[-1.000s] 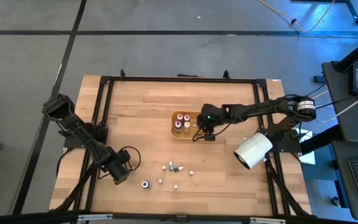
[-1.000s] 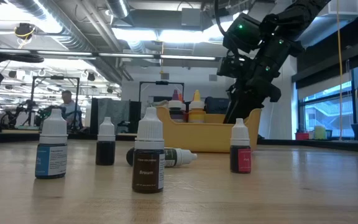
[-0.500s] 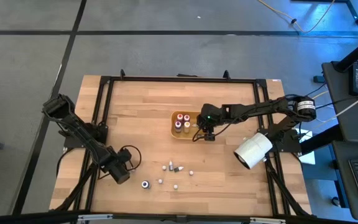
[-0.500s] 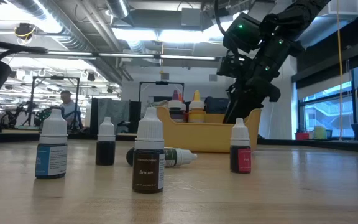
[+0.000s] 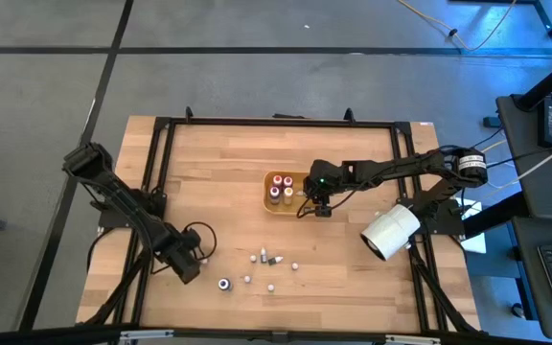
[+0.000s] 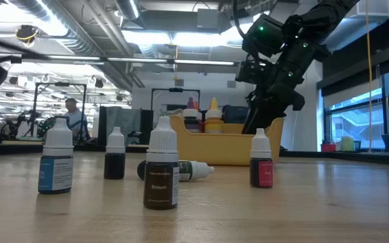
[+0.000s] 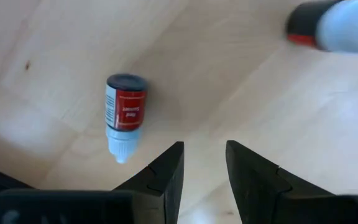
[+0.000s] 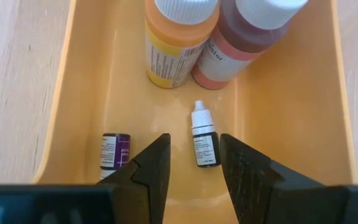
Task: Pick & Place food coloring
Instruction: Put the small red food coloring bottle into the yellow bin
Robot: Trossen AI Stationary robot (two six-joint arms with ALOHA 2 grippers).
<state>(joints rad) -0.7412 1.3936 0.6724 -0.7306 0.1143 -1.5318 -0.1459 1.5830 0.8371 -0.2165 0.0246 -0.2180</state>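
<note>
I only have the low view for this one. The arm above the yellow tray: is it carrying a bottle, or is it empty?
Observer: It's empty. The right gripper is open over one end of the tray, with nothing between its fingers.
Operator: Is there anything in the tray apart from the tall bottles?
Observer: Yes. Past the four big bottles, two tiny ones sit on its floor: a white-capped bottle and a purple-labelled bottle.
Operator: Where is the left arm?
Observer: The left gripper is open above bare wood, near a red-labelled bottle that lies on its side.
</note>
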